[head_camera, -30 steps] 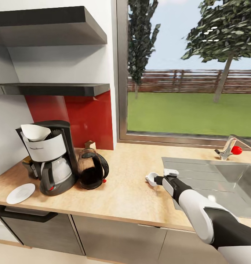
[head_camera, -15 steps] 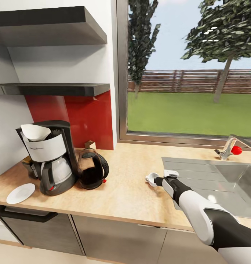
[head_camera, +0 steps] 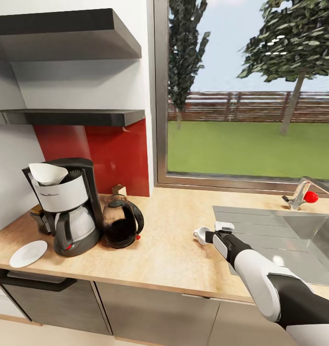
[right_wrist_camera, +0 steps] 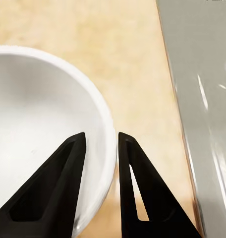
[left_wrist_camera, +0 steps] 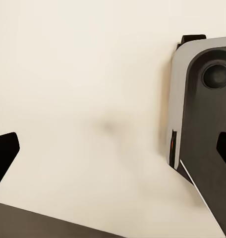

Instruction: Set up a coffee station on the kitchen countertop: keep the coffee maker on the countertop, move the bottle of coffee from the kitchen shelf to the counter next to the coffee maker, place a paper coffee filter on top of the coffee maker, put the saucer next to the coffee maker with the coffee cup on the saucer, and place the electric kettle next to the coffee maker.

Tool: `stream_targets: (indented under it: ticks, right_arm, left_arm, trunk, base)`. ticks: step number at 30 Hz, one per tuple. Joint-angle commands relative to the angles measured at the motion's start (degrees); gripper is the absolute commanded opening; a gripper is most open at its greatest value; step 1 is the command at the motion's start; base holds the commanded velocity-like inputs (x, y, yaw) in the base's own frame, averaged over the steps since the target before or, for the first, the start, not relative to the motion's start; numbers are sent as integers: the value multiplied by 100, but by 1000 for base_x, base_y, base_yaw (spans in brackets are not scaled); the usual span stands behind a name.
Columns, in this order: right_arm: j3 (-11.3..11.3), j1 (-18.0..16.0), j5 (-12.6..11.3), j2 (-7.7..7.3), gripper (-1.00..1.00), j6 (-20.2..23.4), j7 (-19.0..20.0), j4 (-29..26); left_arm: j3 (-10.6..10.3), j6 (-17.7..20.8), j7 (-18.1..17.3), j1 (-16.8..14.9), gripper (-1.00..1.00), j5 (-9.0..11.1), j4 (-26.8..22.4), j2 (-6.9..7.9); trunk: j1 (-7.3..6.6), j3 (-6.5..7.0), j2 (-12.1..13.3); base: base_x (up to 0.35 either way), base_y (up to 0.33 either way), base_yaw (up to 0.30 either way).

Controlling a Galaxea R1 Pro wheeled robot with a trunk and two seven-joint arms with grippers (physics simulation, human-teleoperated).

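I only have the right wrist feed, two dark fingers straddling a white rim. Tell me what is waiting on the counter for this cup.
Observer: A round white saucer lies bare near the counter's front edge, beside the black-and-white coffee maker.
Operator: Report what is already set up there.
Observer: A white paper filter sits on top of the maker, and a dark rounded electric kettle stands on the side toward the sink.
Operator: Say where my cup is relative to all that.
Observer: The small white coffee cup in the right gripper is near the steel sink, well apart from the saucer.
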Motion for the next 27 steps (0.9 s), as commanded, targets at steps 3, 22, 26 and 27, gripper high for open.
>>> stream_targets:
  ticks: [3, 22, 26, 27]
  right_arm:
    - [-58, 2, -87, 4, -100, 19, -11, 66]
    - [-65, 0, -96, 9, -100, 28, -3, 6]
    - [-79, -2, -105, 36, -100, 48, -10, -281]
    - [-73, -2, -105, 41, -100, 61, -10, -461]
  left_arm:
    - [18, 11, 8, -6, 100, -34, 0, -1]
    - [3, 2, 8, -6, 100, -54, 0, -16]
    - [-30, -6, 8, -6, 100, -65, -9, -38]
    - [-30, -13, 8, -6, 100, -65, -9, -40]
  trunk:
    - [5, -14, -10]
    - [5, -14, -10]
    - [5, -14, -10]
    - [5, -14, -10]
  base:
    - [0, 0, 0]
    - [0, 0, 0]
    - [0, 0, 0]
    - [0, 0, 0]
